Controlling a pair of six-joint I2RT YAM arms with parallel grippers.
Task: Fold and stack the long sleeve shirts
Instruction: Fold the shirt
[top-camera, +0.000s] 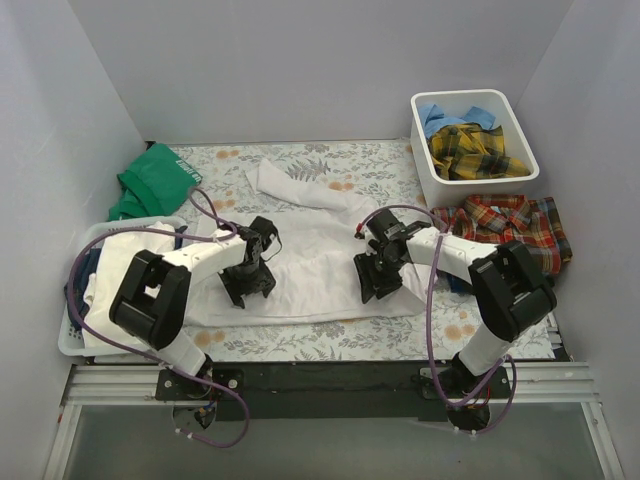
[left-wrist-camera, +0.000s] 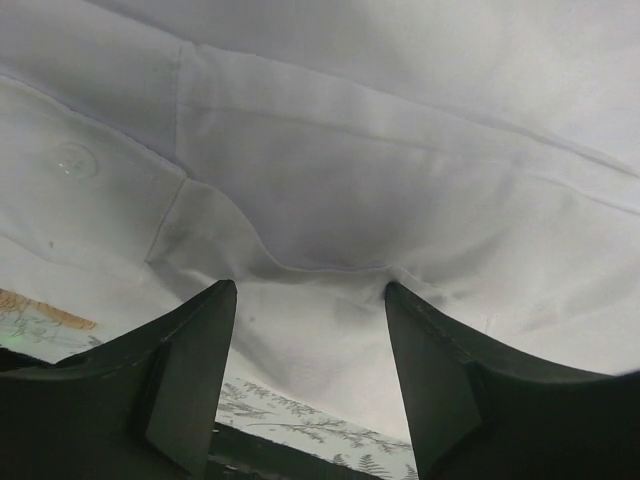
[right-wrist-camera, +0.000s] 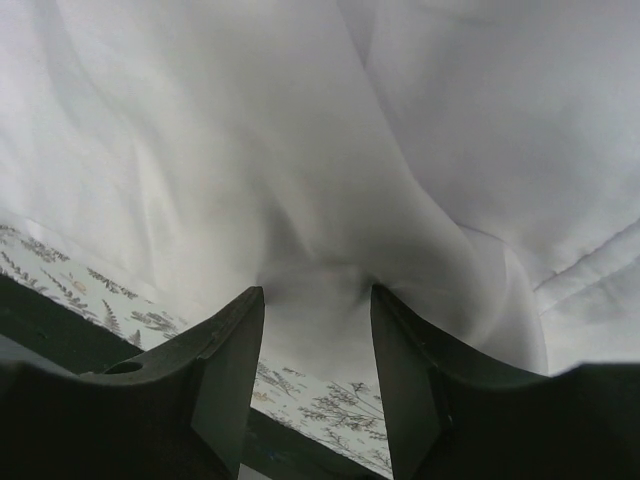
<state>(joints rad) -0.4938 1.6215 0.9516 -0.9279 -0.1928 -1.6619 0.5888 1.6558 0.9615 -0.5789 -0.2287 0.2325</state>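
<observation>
Starting fold of large plain white cloth shirt (top-camera: 320, 245): left gripper (top-camera: 247, 287) and right gripper (top-camera: 374, 284) both released, straddling bunched near hem. Next, likely: both move rearward away from hem, still open.

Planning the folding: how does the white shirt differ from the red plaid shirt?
The white shirt is plain and spread mid-table; the red plaid shirt is checked and bunched at the right. The left gripper and right gripper are on the white shirt, neither on the plaid. Both lie on the floral cover.

Plain white shirt (top-camera: 318, 255), red-orange plaid shirt (top-camera: 512, 222), yellow-dark plaid shirt (top-camera: 480, 152), floral table cover (top-camera: 385, 168)
</observation>
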